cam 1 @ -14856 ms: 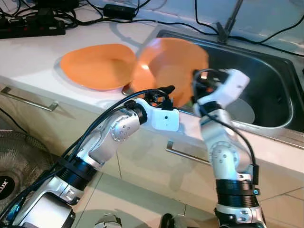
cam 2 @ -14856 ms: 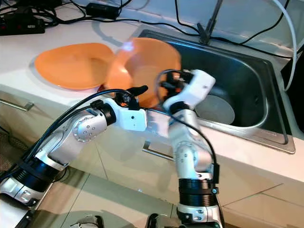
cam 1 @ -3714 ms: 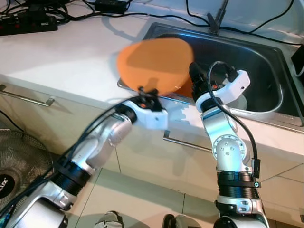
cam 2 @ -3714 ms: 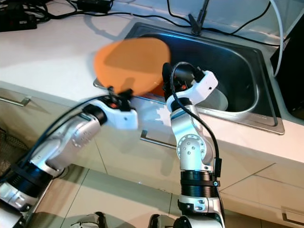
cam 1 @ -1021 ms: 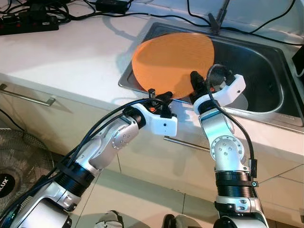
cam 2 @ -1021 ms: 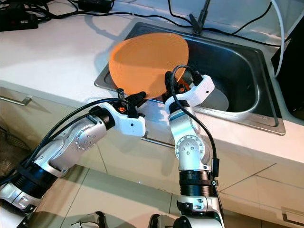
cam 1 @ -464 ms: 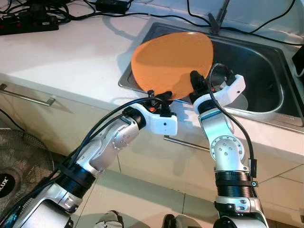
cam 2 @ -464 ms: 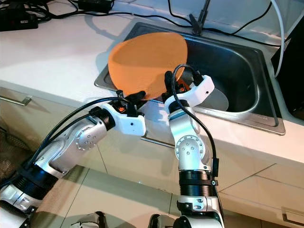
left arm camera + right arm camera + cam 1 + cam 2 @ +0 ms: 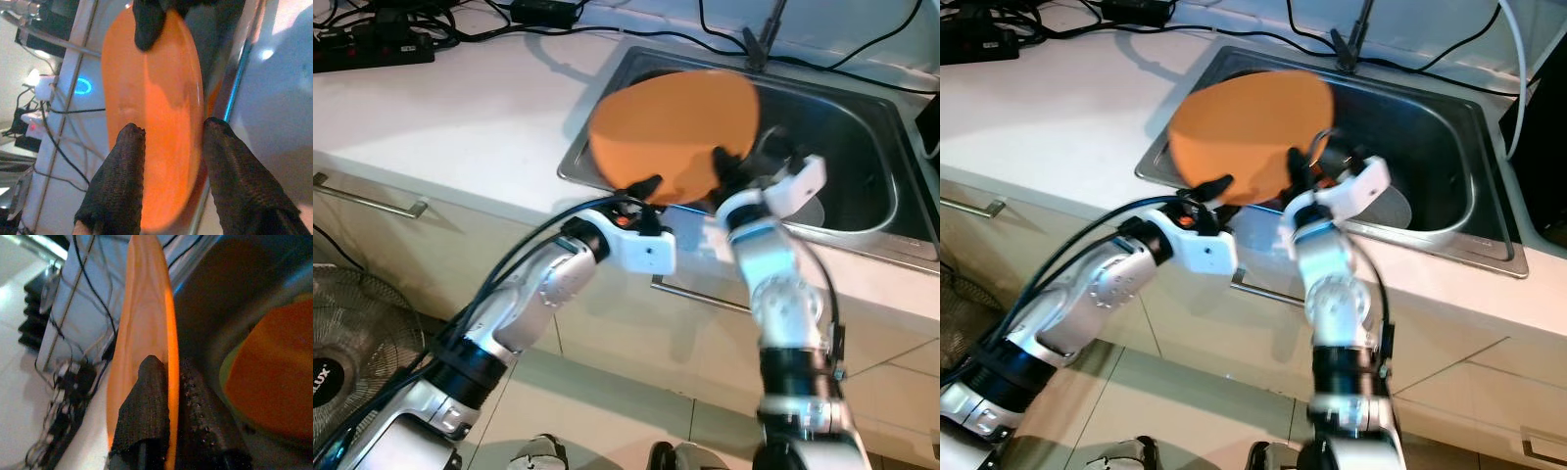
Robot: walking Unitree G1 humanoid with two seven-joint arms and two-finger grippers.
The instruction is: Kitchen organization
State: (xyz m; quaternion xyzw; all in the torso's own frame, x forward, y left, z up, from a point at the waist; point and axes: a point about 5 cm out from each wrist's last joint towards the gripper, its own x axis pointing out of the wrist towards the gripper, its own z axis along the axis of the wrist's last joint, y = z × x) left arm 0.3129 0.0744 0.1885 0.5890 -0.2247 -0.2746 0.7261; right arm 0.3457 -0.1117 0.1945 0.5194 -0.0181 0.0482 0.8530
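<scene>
The orange plate [image 9: 672, 132] hung tilted over the sink [image 9: 862, 147], clamped at its 5 o'clock rim by the right tool [image 9: 168, 382], while the left tool [image 9: 168, 139] straddled the 7 o'clock edge with fingers apart; a lone grip risked slipping.

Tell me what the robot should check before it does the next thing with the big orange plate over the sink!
1. Right gripper pinching the orange plate: ok, its fingers clamp the rim from both sides.
2. Left gripper gripping the plate: not ok, its fingers straddle the edge with gaps.
3. Plate over the sink: ok, it is held above the basin's left part.
4. Room in the basin: cannot tell, another orange dish lies below.
5. Cables clear of the plate: ok, they run along the counter behind the sink.
</scene>
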